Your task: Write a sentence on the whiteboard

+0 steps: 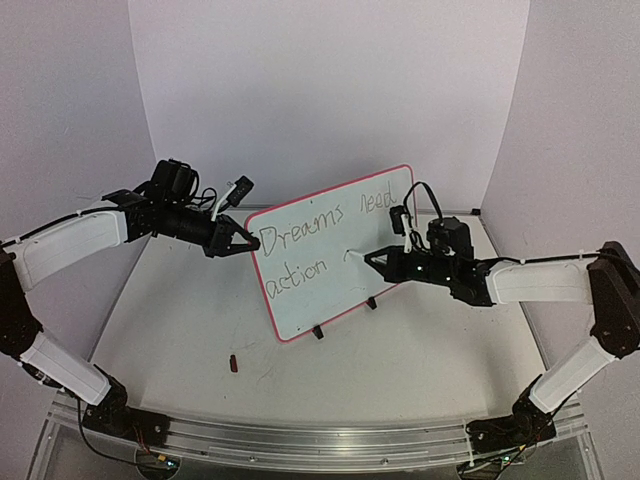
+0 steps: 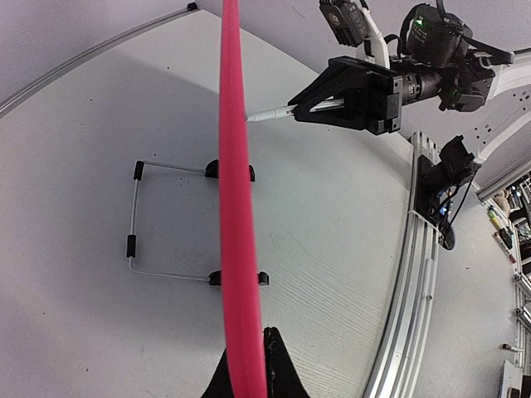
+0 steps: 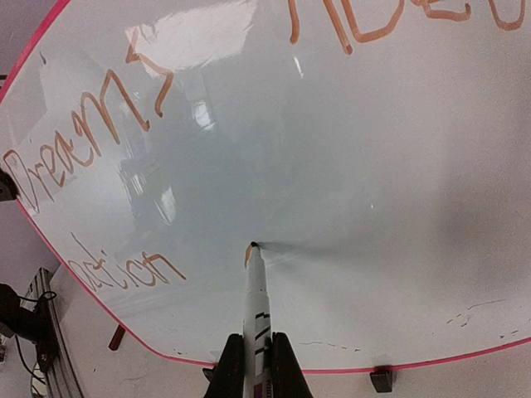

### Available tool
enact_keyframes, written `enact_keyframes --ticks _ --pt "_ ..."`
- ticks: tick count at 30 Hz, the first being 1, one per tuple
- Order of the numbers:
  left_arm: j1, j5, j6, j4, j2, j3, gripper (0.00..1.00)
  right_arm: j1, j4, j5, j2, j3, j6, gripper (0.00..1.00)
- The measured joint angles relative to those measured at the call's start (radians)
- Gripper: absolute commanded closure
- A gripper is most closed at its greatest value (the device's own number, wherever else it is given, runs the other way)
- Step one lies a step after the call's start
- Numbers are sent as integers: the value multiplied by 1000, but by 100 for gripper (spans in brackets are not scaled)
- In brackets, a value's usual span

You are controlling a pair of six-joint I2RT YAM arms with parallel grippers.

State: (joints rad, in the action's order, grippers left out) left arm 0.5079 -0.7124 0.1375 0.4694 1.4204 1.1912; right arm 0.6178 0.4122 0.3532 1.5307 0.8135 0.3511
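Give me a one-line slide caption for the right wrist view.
Right gripper holds the marker, tip on the whiteboard beside the sentence "Dreams need action".

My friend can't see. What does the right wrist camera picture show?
A marker in the right gripper touches its tip to the whiteboard, right of the word "action". The sentence starts "Dreams" at upper left.

1. Whiteboard [image 1: 335, 300]: small, glossy white, with a thin red rounded-corner frame; upright on black feet [image 1: 318, 332] on the bench [image 1: 180, 330], set at a slant across the top view.
2. Sentence [image 1: 305, 238]: thin slanted handwriting, "Dreams need" along the upper line, "action" beneath at the left.
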Motion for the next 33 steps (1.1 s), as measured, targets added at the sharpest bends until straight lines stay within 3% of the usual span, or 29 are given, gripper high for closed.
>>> enact_keyframes --ticks 33 --pt "3 0 5 0 0 0 100 0 51 -54 -44 -75 44 100"
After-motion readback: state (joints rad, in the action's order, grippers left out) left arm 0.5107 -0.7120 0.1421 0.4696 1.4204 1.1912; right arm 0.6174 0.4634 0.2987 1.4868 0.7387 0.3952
